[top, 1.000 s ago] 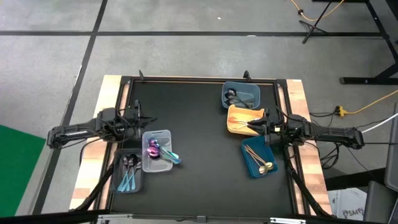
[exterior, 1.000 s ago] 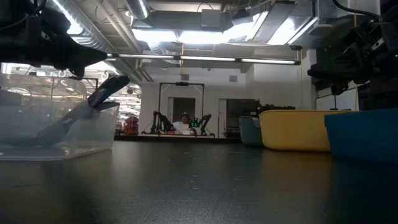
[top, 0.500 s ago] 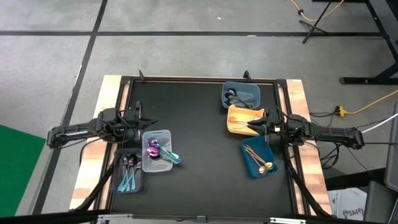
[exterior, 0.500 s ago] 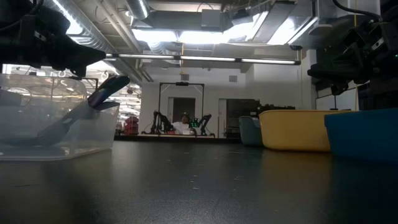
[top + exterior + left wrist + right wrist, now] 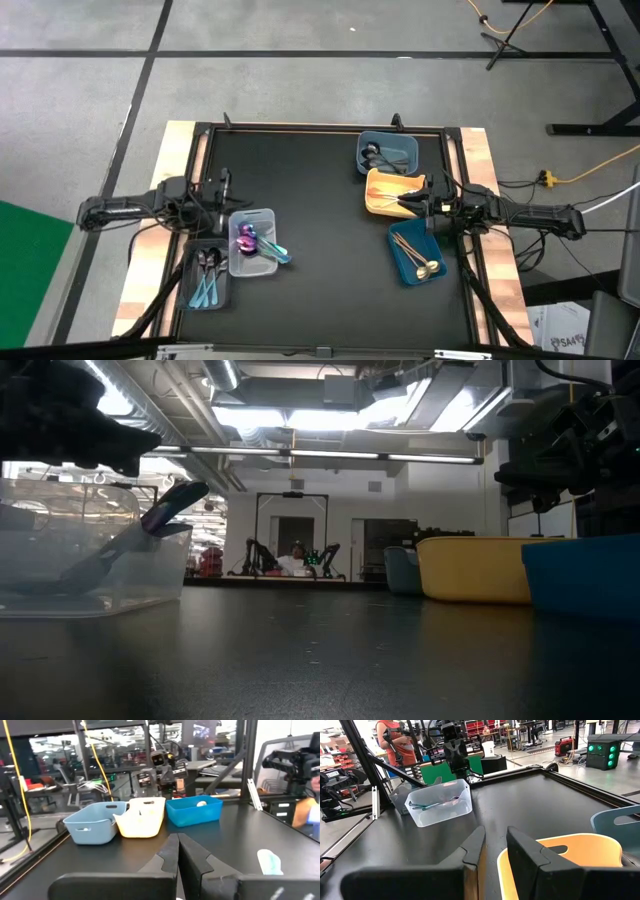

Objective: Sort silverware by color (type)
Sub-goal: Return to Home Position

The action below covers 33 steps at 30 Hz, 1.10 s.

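High view first: found the left gripper (image 5: 218, 192) near the left edge of the table (image 5: 320, 230), just beyond the far corner of the clear tray (image 5: 250, 266). Judged its jaws pressed together from the left wrist view, with only a hairline between the fingers (image 5: 170, 855). Found the right gripper (image 5: 403, 203) over the near side of the yellow tray (image 5: 385, 185), and saw a narrow gap between its fingers (image 5: 472, 847) in the right wrist view, jaws slightly spread and holding nothing.

Counted the silverware as all in trays:
- purple spoons (image 5: 245, 238) in the clear tray, with a teal spoon (image 5: 277, 252) lying across its rim;
- light blue spoons (image 5: 205, 290) in the black bin (image 5: 222, 297), just beside the clear tray;
- gold spoons (image 5: 415, 255) in the blue tray (image 5: 432, 240);
- dark spoons (image 5: 372, 152) in the grey-blue tray (image 5: 388, 135).

Could not make out what lay in the yellow tray.
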### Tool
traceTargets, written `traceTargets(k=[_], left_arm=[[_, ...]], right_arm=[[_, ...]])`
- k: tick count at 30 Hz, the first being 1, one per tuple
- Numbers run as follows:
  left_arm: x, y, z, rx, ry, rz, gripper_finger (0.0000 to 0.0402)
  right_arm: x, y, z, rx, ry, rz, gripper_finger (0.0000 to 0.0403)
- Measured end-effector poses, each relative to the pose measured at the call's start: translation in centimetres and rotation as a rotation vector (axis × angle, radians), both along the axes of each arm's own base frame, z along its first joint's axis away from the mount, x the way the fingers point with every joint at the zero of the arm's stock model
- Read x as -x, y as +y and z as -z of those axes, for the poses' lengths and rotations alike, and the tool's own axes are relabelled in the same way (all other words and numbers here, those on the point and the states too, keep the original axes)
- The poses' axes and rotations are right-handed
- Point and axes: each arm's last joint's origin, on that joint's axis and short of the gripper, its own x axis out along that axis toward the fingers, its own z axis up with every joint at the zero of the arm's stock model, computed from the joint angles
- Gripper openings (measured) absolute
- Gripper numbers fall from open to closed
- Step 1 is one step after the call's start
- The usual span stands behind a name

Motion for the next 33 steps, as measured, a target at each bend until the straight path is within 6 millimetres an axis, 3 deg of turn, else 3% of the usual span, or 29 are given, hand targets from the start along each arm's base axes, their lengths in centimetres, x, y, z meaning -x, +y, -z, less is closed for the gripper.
traceTargets(k=[33], left_arm=[[-0.02,0.10,0.10,0.050,0.005,-0.087,0.0000]], right_arm=[[0.00,0.00,0.00,0.002,0.000,0.000,0.0072]])
